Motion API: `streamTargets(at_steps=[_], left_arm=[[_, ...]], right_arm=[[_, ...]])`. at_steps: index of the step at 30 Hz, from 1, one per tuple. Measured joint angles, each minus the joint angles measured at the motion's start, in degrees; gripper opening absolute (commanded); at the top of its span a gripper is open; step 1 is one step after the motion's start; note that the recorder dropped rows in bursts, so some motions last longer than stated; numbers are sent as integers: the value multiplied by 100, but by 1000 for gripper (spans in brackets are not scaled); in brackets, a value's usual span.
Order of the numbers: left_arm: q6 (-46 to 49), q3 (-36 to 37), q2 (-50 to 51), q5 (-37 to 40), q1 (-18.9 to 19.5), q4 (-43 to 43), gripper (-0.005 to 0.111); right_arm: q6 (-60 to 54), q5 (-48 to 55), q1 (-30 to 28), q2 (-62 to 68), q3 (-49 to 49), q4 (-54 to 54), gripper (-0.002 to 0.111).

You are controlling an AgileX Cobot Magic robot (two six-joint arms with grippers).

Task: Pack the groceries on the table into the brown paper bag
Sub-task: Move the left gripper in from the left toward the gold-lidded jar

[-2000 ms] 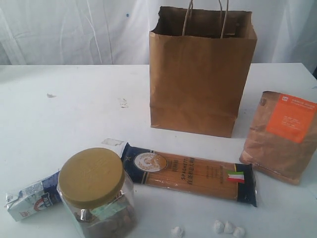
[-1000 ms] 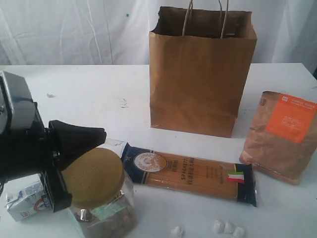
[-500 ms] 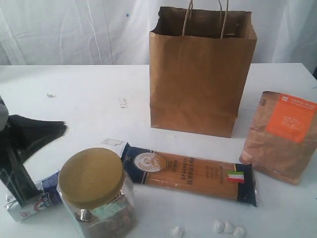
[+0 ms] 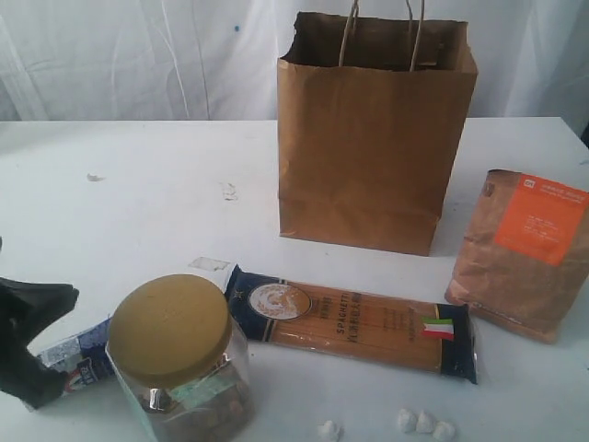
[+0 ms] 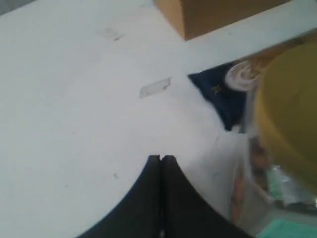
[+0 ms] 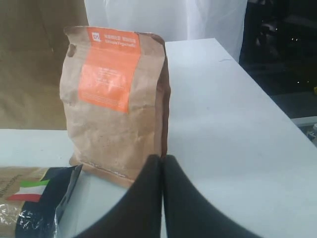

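The white desk [image 4: 138, 203] carries everything. The bag [image 4: 373, 138] stands upright at the back, mouth open; its inside is hidden. In front of it the spaghetti [image 4: 354, 322] lies flat. The pouch [image 4: 525, 253] stands to the right, well apart from the bag. The jar [image 4: 179, 354] stands at the front left, touching or just beside the spaghetti's end, with the carton [image 4: 81, 352] lying partly behind it.

The left claw [image 5: 161, 158] is clenched on nothing, well above bare desk just beside the jar; the exterior view shows it in front of the carton's outer end, contact unclear. The right claw [image 6: 162, 157] is also clenched and empty, facing the pouch.

The step in hand looks like the approach for a pick, with four groceries unpacked. Next, the left claw needs to spread its jaws and straddle the carton or jar squarely before closing and lifting toward the bag.
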Motion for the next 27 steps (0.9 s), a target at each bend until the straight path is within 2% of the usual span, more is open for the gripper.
streamTargets(at_steps=[5, 8, 11, 14, 19, 25, 27], left_arm=[[215, -245, 45, 1798, 0, 143, 0], [837, -404, 148, 3239, 0, 176, 0], [2103, -546, 484, 4670, 0, -70, 0], [3699, -742, 959, 5266, 0, -695, 0], [6501, -1359, 1680, 5760, 0, -3044, 0], [8631, -2810, 1774, 6652, 0, -7068, 0], [9720, -3067, 1761, 6785, 0, -8643, 0]], right_arm=[[0, 0, 0, 0, 0, 0, 0], [0, 0, 0, 0, 0, 0, 0], [0, 0, 0, 0, 0, 0, 0], [0, 0, 0, 0, 0, 0, 0], [0, 0, 0, 0, 0, 0, 0], [0, 0, 0, 0, 0, 0, 0], [0, 0, 0, 0, 0, 0, 0]])
